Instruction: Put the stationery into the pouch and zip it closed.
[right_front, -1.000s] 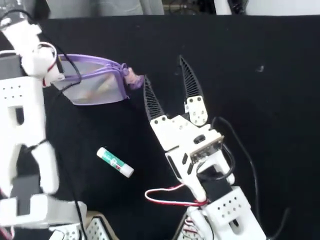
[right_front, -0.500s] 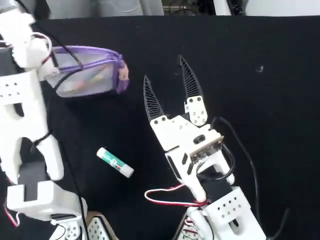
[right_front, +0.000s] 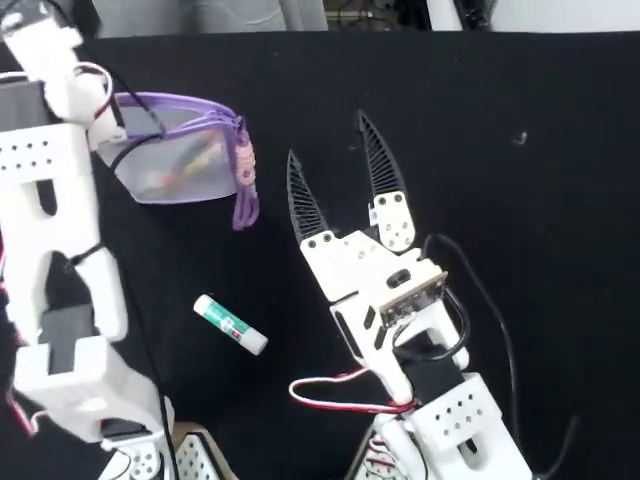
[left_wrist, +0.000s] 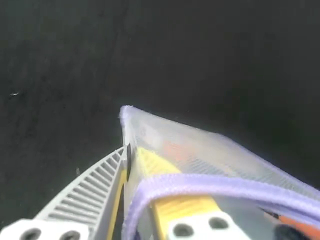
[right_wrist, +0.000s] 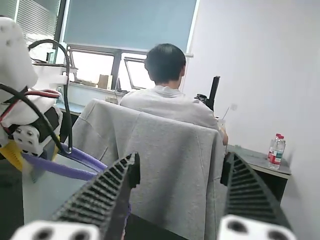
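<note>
Pinching translucent purple-trimmed pouch (right_front: 178, 165) with left fingers (left_wrist: 85, 197) | right fingers (right_front: 299, 198) spread | glue stick (right_front: 230, 324) outside

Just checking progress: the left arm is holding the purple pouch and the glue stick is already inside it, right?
Not quite. The left gripper does hold the purple pouch, but the glue stick lies on the black table, outside the pouch, as the high view shows.

One pouch (right_front: 150, 187). One glue stick (right_front: 230, 324), well apart from the pouch. Two grippers: left gripper (left_wrist: 132, 153) at the pouch, right gripper (right_front: 326, 135) beside it. Stationery (right_front: 196, 156) inside the pouch: number cannot be determined.
</note>
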